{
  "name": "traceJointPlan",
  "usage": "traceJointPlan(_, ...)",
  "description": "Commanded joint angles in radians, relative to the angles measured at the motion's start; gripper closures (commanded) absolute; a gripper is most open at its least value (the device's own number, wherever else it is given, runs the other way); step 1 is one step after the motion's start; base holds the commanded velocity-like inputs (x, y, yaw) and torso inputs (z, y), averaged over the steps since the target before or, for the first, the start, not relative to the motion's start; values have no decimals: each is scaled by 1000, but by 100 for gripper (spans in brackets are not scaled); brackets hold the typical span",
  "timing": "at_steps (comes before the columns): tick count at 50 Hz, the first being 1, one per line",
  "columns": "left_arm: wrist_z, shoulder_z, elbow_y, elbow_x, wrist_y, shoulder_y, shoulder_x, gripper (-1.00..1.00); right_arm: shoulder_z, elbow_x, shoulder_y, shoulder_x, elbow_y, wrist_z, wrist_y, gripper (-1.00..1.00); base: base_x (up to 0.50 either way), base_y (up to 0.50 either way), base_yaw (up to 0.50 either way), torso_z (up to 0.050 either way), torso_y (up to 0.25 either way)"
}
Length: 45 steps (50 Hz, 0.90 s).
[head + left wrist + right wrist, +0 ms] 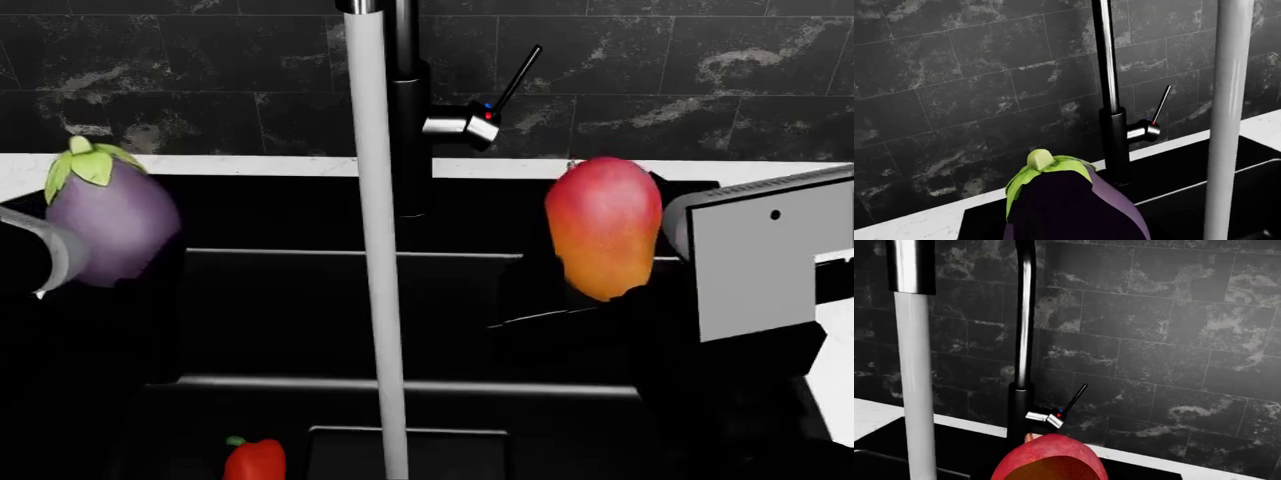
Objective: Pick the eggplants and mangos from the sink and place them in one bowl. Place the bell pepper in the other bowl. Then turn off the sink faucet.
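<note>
A dark-purple eggplant with a green cap hangs above the left side of the black sink, gripped from below by my left gripper. It fills the left wrist view's lower part, hiding the jaws. An orange-red mango is held up on the right by my right gripper, and the mango also covers that wrist view's jaws. The red bell pepper lies on the sink floor. Water runs from the black faucet, whose lever is tilted up. The bowls are out of view.
A white marble counter runs along the sink's back edge below a dark tiled wall. The falling water column hangs between my two arms. A stepped ledge crosses the basin, with the square drain plate at the bottom.
</note>
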Motion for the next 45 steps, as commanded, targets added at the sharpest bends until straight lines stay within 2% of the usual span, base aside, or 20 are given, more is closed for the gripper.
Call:
traceJointPlan(1, -2, -13, 14, 0, 27, 13, -14, 100, 29, 5, -52, -4, -27, 4, -11, 100, -172, 0, 0, 0, 0)
traceJointPlan(23, -4, 4, 17, -2, 33, 19, -2, 100, 84, 59, -90, 10, -78, 70, 36, 100, -494, -34, 0, 0, 0)
traceJointPlan(45, -28, 0, 29, -26, 34, 16, 5, 100, 98, 55, -119, 26, -97, 92, 24, 100, -416, -411, 0, 0, 0)
